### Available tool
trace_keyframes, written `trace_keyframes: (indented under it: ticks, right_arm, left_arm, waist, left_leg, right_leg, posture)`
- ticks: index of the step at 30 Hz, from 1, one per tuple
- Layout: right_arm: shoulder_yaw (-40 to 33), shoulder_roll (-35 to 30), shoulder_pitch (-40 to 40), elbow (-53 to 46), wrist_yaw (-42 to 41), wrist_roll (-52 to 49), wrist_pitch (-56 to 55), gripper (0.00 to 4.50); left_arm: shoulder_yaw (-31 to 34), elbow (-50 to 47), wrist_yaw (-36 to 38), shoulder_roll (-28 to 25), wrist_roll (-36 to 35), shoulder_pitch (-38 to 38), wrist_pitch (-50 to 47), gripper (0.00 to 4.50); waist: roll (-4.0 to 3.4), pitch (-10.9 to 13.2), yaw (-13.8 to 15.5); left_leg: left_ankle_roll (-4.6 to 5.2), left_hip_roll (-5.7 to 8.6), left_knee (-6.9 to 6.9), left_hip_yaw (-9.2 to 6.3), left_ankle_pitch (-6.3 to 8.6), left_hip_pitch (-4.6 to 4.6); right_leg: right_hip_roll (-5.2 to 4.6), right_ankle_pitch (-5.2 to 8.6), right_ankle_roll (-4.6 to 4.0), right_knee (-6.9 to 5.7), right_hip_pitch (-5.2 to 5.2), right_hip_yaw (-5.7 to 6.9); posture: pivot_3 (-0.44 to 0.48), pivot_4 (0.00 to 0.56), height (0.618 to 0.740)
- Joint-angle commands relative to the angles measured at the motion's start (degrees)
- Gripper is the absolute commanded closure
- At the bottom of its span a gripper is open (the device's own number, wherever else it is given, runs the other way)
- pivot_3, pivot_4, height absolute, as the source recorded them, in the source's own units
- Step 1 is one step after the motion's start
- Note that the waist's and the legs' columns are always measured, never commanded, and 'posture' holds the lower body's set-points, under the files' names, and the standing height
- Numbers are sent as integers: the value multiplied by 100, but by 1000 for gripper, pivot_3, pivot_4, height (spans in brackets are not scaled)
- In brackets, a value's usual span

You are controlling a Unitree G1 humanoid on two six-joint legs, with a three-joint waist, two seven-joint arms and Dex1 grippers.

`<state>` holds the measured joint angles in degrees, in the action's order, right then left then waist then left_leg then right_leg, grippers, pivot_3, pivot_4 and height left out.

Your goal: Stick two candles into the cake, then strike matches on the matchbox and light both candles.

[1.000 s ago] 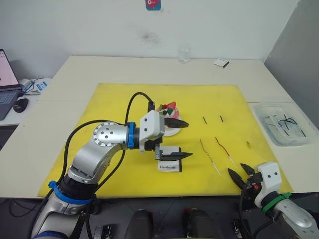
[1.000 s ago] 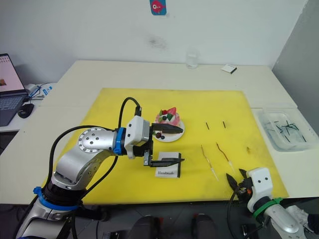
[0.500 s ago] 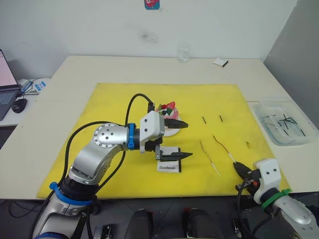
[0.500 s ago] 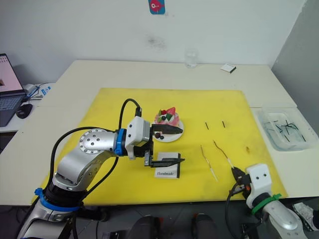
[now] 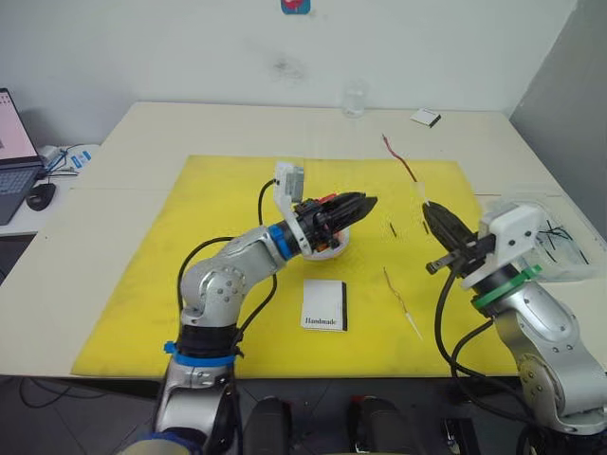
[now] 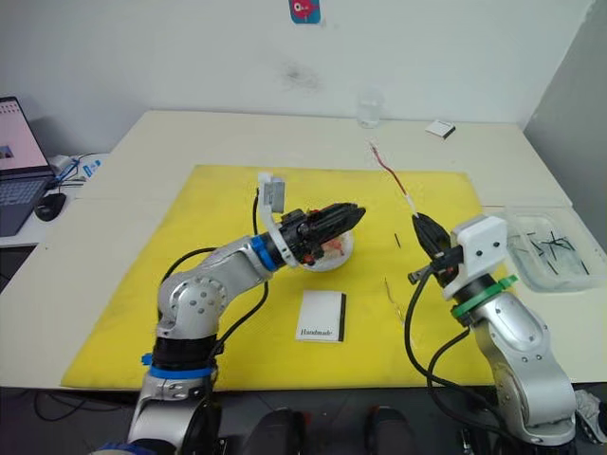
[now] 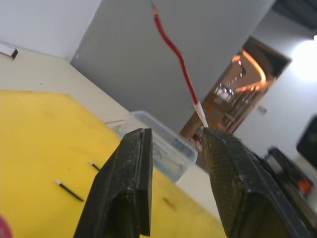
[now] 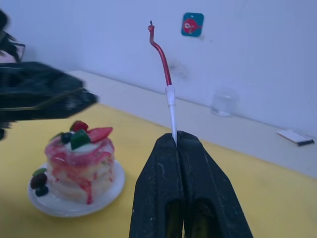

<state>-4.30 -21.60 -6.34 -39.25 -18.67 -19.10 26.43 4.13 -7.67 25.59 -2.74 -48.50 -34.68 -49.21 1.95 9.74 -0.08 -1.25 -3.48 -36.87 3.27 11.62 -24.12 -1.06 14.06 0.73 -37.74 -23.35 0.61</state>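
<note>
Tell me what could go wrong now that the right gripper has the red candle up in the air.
The right gripper pinches the dark red candle only at the tip of its pale end, so the long wavy stick may swivel or slip when pushed into the cake. The left gripper hangs right over the cake, so the arms could collide on approach. The olive-gold candle lies near the right arm and may get brushed.
</note>
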Motion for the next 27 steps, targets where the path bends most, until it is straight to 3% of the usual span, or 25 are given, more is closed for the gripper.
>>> trace_keyframes:
  ticks: [1, 6, 17, 20, 24, 27]
  right_arm:
    - [146, 7, -114, -202, 10, 34, -27, 4500]
    - [356, 28, -253, -294, 71, 74, 37, 4500]
    - [381, 60, -271, -373, 100, 65, 128, 4500]
    - [406, 77, -219, -358, 79, 57, 104, 4500]
    - [407, 106, -143, -368, 65, 15, 106, 4500]
    - [487, 113, -155, -380, 96, 82, 152, 4500]
  left_arm:
    - [142, 78, -218, 234, -306, -197, -114, 2539]
    - [238, 302, -288, 528, -474, -364, -58, 2539]
    - [238, 329, -223, 634, -541, -412, -49, 2539]
    - [291, 319, -225, 657, -612, -417, -20, 3115]
    - [320, 247, -224, 644, -733, -376, -110, 4383]
    - [278, 192, -236, 617, -752, -341, -164, 4479]
  waist:
    - [0, 0, -1]
    - [1, 1, -5]
    - [3, 2, -4]
    - [3, 2, -4]
    - [3, 2, -4]
    - [3, 2, -5]
  left_leg:
    - [0, 0, 0, 1, 0, 0]
    - [0, 0, -2, 1, 0, 2]
    - [-1, 2, -1, 0, 1, -9]
    - [-1, 2, -2, 0, 1, -10]
    - [-1, 2, -2, -1, 1, -10]
    - [-1, 2, -2, 0, 1, -11]
  right_leg:
    - [0, 0, 0, 0, 0, 0]
    - [2, -1, -1, -3, -2, 0]
    - [2, 0, -2, 0, -7, -1]
    - [2, 0, -2, 0, -7, 0]
    - [2, 1, -3, 0, -8, 0]
    - [2, 1, -3, 1, -9, -1]
  posture:
    - [0, 150, 740]
    - [0, 150, 740]
    - [0, 150, 740]
    - [0, 150, 740]
    - [0, 150, 740]
    - [0, 150, 740]
